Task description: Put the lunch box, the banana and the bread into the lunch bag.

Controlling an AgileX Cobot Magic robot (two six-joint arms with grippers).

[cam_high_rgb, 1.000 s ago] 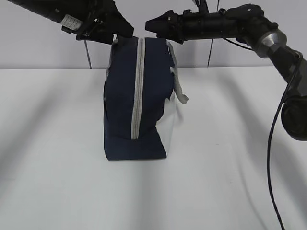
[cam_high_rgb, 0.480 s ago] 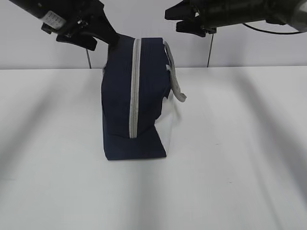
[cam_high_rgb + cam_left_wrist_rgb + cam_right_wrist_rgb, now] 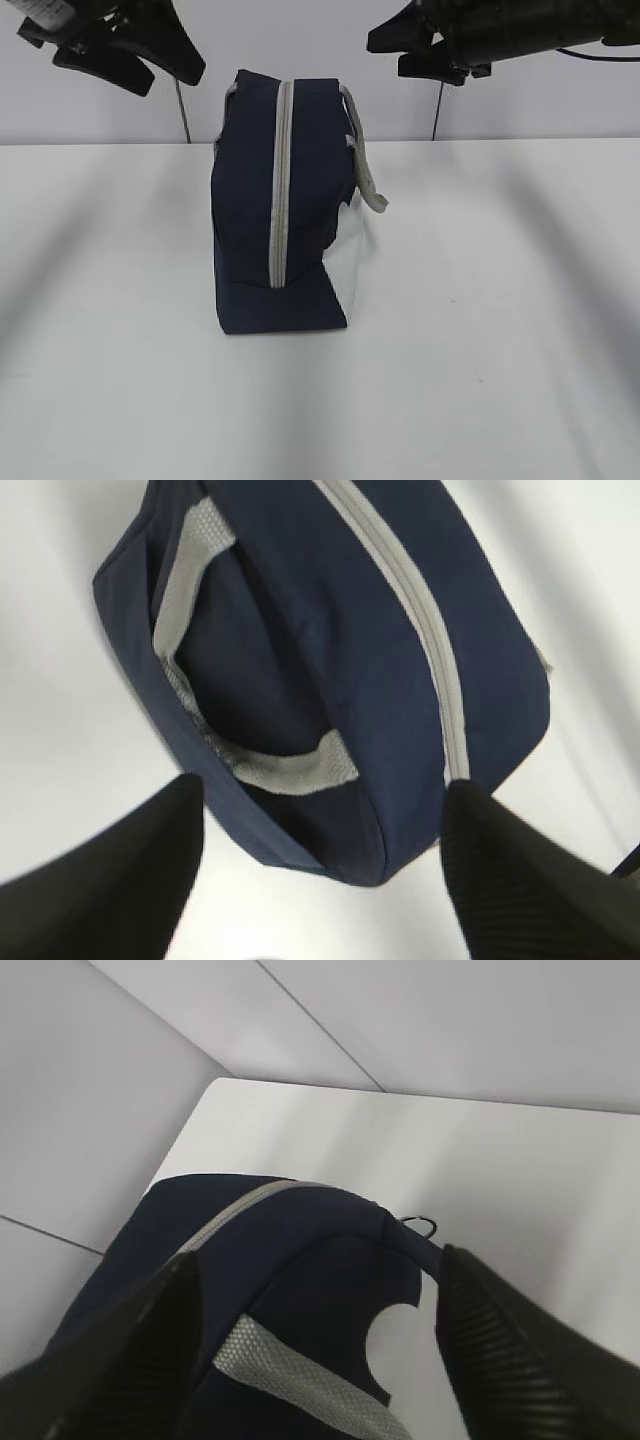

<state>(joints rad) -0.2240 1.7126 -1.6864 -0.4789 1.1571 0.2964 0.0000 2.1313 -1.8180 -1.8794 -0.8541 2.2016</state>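
The lunch bag [image 3: 280, 200] stands upright near the middle of the white worktop [image 3: 480, 300], its grey zipper [image 3: 282, 180] run closed over the top and down the near end, so nothing inside can be seen; neither lunch box, banana nor bread shows in any view. Both arms are cut off by the top edge of the exterior view. The left hand [image 3: 150, 62] hangs at about 10 o'clock from the bag, clear of it, jaws spread wide and holding nothing; its wrist view looks down on the bag's top, one grey strap handle [image 3: 200, 680] lying flat against the navy side. The right hand [image 3: 415, 50] hangs at about 2 o'clock, also apart from the bag, jaws wide and empty. The zipper's ring pull [image 3: 420, 1225] is small in the right wrist view.
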